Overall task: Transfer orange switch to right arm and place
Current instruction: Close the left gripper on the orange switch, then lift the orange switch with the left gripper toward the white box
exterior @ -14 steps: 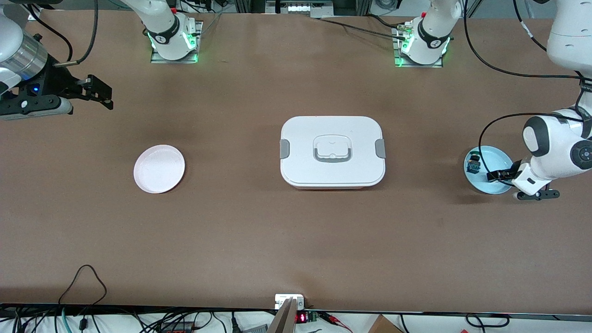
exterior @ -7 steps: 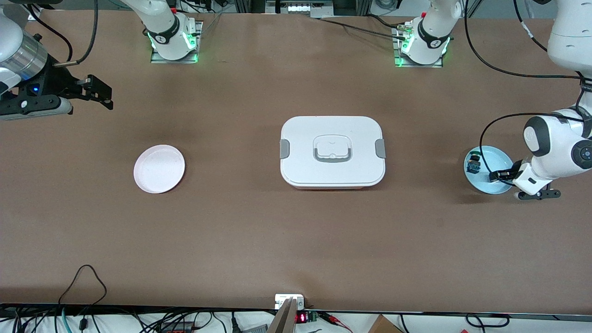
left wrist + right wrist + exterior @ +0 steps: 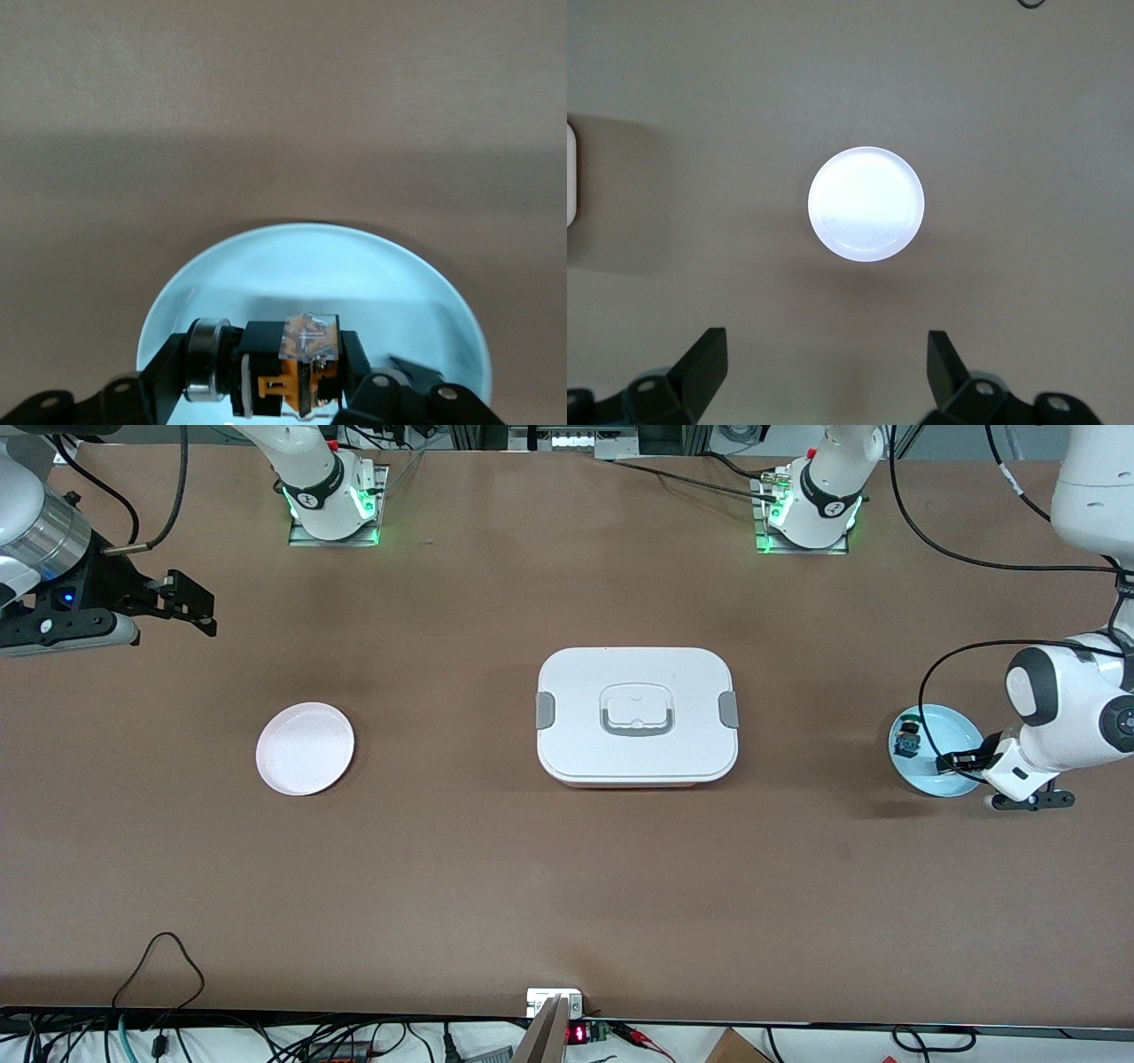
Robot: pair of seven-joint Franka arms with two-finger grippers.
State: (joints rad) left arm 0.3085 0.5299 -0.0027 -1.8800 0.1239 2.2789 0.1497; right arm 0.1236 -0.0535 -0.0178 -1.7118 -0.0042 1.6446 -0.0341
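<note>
The orange switch [image 3: 306, 359], a small black part with an orange body and a silver ring, sits between the jaws of my left gripper [image 3: 270, 370]. The gripper is shut on it, low over the light blue plate [image 3: 310, 266]. In the front view the left gripper [image 3: 959, 763] is at the edge of that blue plate [image 3: 948, 731] nearest the left arm's end, and the switch itself is hidden there. A second small dark part [image 3: 905, 738] lies on the same plate. My right gripper [image 3: 190, 605] waits open and empty, up in the air at the right arm's end; its own view [image 3: 827, 365] shows the pale pink plate on the table beyond the fingers.
A white lunch box with grey clasps [image 3: 636, 714] stands shut at the table's middle. A pale pink plate [image 3: 305, 747] lies toward the right arm's end and shows in the right wrist view [image 3: 866, 204]. Cables run along the table's nearest edge.
The left arm's wrist has shifted very slightly; its gripper stays at the blue plate. The right arm has not moved.
</note>
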